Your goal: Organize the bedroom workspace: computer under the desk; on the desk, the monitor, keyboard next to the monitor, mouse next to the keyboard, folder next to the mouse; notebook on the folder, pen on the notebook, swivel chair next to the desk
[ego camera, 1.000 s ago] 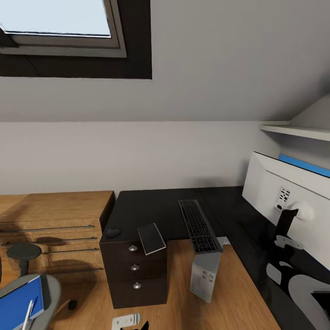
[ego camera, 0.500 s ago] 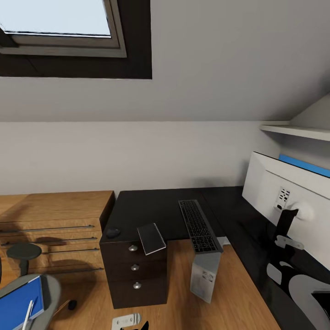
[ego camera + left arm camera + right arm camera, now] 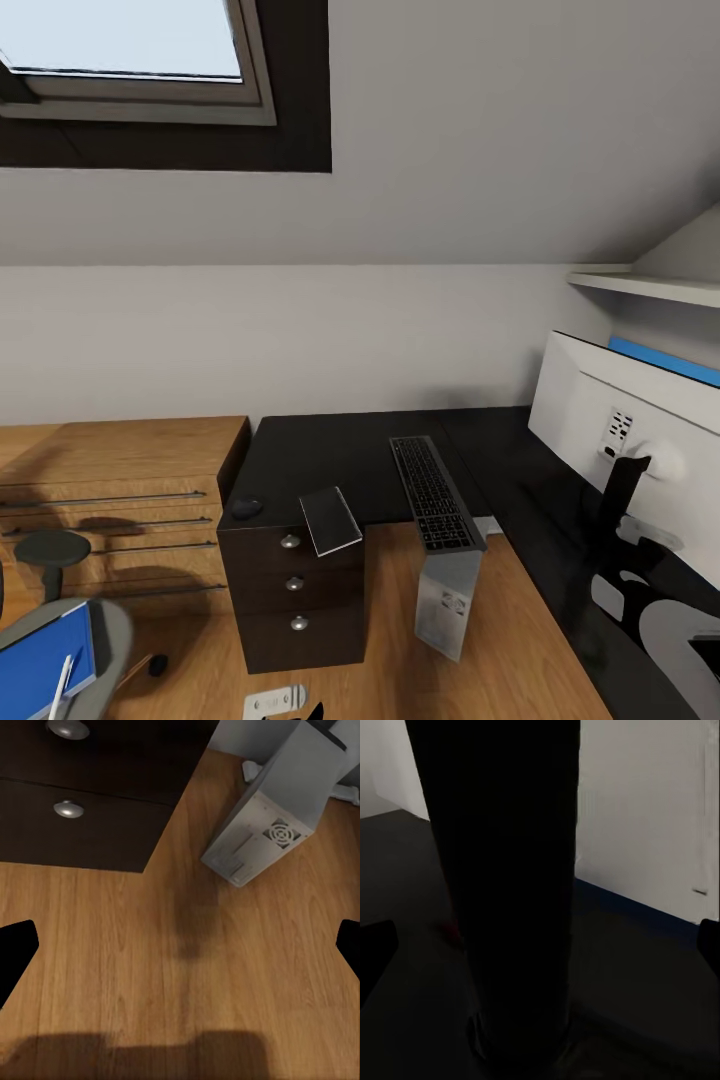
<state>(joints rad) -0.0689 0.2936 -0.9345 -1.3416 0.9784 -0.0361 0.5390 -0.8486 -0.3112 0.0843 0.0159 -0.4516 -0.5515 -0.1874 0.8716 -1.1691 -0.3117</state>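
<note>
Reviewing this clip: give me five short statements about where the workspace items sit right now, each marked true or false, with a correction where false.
1. The keyboard lies on the desk. True.
2. The folder is on the desk. False: it lies on the swivel chair seat.
3. The notebook overhangs the desk edge above the drawers. True.
4. The mouse sits beside the keyboard. False: it sits near the desk's left corner, apart from it.
5. The computer lies flat on the desk. False: it stands on the floor.
</note>
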